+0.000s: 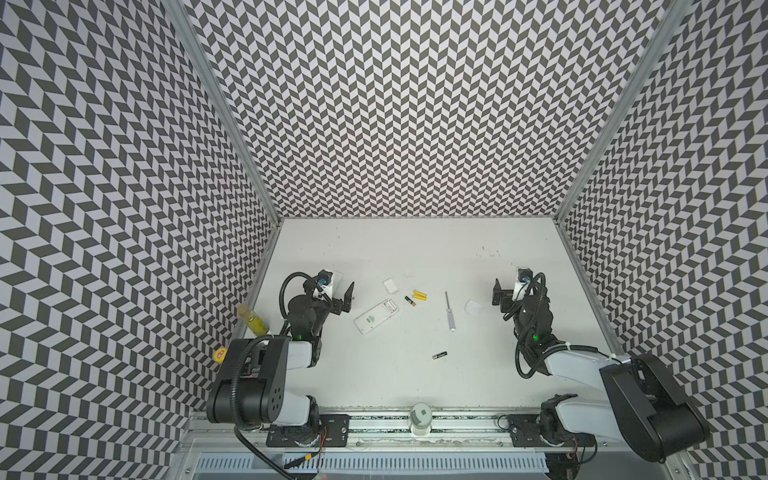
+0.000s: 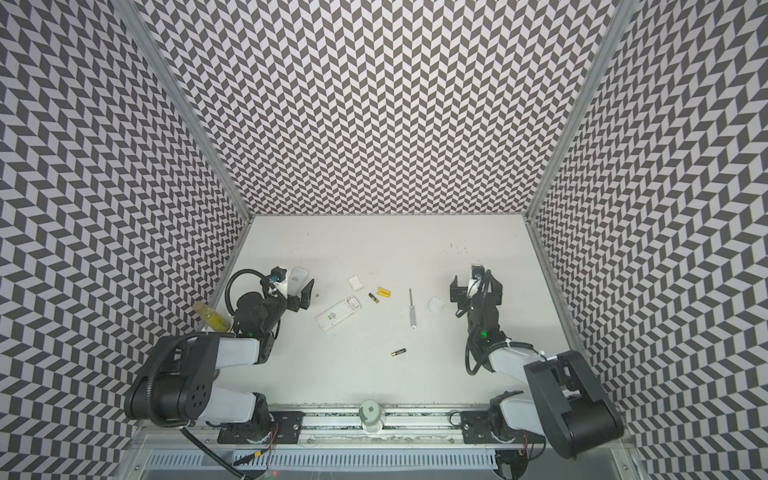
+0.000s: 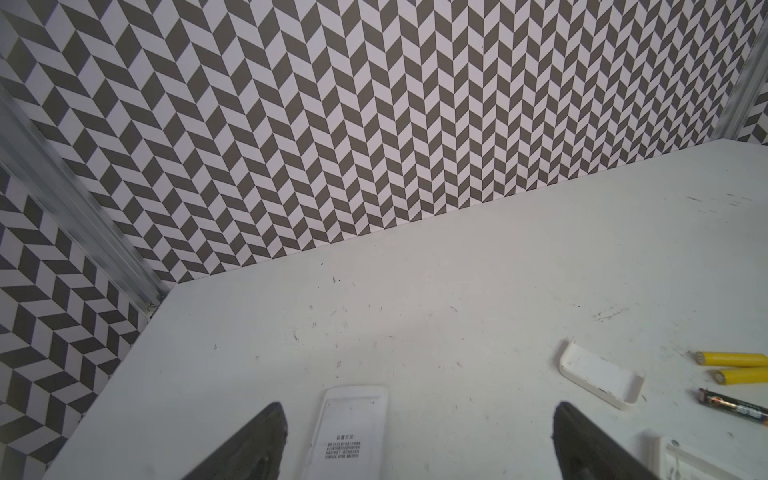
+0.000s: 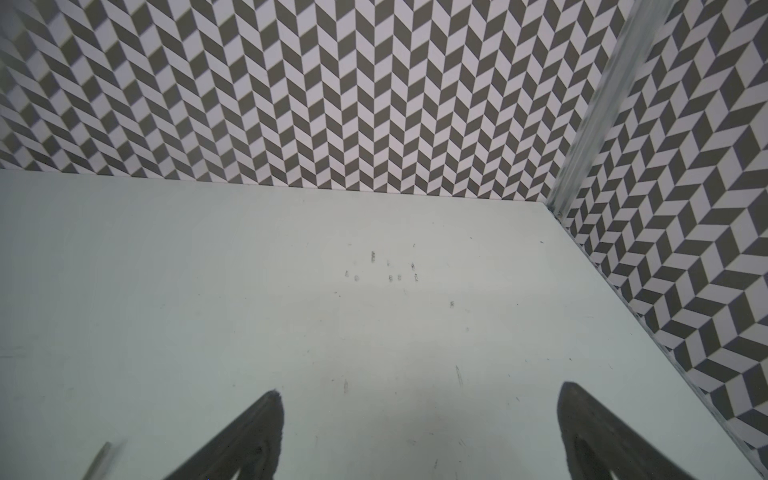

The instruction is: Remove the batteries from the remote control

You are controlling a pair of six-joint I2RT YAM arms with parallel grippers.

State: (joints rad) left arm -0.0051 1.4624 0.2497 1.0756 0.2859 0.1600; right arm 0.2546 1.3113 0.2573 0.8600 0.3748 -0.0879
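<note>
Lying nearest the arm bases: lone black battery, by itself on the counter. Mid-counter, remote back-up, compartment uncovered; screwdriver to its right. Just beyond, second black battery beside two yellow batteries, cover near. Left gripper spread wide, holding nothing; second remote sits between its fingers, clear of both. Right gripper spread wide, holding nothing.
</note>
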